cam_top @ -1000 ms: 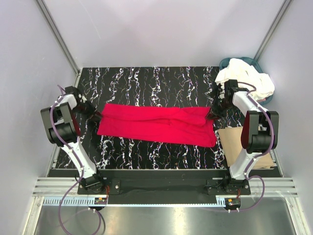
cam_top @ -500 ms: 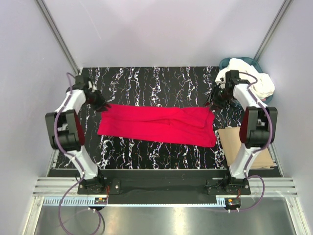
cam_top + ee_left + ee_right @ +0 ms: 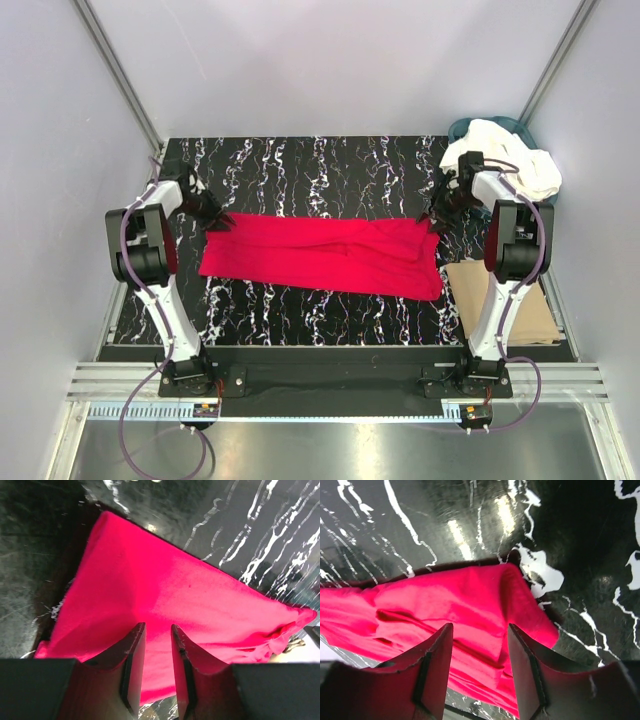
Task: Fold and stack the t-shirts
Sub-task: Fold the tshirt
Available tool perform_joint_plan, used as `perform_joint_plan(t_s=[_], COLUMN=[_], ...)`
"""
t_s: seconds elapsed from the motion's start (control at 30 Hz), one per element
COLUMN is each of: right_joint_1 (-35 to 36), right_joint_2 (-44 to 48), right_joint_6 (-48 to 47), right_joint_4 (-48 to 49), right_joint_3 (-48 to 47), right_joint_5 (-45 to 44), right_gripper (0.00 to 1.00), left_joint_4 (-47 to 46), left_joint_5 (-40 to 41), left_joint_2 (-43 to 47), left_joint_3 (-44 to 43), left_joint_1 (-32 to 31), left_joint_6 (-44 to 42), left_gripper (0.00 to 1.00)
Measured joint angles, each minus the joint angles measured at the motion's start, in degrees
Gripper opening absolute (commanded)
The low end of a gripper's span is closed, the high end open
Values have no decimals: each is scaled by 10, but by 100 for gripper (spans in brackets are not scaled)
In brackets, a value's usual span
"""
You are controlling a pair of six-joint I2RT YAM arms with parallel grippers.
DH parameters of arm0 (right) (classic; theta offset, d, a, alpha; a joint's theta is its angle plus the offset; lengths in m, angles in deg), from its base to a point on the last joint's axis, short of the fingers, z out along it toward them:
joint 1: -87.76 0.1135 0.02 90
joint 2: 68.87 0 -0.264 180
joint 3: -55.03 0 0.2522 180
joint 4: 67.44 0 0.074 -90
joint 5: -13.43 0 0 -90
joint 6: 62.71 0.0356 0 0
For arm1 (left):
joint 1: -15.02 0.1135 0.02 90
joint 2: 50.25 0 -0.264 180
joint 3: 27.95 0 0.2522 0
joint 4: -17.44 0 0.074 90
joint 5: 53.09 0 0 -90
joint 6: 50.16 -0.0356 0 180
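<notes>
The plain bright red cloth t-shirt (image 3: 320,255) is lying flat as a long band across the middle of the black, white-veined marble-patterned worktop (image 3: 300,165), its long axis running left to right between the two arms. The left pincer (image 3: 213,219) is hovering at the band's far-left corner and the right pincer (image 3: 436,217) at its far-right corner, so each arm is nearest its own end and the cloth is stretching inward from both. In the left wrist view the jaws are standing apart by a narrow gap over red cloth, with nothing caught between them. In the right wrist view the jaws are standing wider apart above the corner, likewise gripping nothing. The heap of cream-white cloth shirts (image 3: 505,160) is resting in the teal round basket (image 3: 462,128) at the far right corner, just behind the right arm. In my judgement the coming move is turning on the two far corners: both are sitting directly under the parted jaws, so the likely pinch points are already at each tip.
</notes>
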State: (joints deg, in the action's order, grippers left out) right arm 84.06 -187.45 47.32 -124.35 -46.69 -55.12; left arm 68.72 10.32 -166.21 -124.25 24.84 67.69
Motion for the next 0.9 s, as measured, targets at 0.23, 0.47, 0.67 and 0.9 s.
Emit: perform_joint_plan(t_s=[0.23, 0.47, 0.67, 0.9], right_joint_1=[-1, -1, -3, -7], right_joint_2=[-29, -52, -36, -21], right_joint_6=[0, 2, 3, 3], right_joint_4=[3, 7, 2, -20], right_joint_3=[-20, -50, -36, -38], right_joint_5=[-10, -19, -53, -54], right_gripper=[47, 0, 25, 42], left_joint_4=[1, -1, -3, 9], left_joint_5=[5, 12, 14, 42], left_joint_2=[-10, -12, -9, 61], left_joint_3=[7, 17, 25, 31], left_joint_1=[17, 27, 35, 38], left_joint_6=[7, 9, 8, 2], left_gripper=[29, 28, 29, 34])
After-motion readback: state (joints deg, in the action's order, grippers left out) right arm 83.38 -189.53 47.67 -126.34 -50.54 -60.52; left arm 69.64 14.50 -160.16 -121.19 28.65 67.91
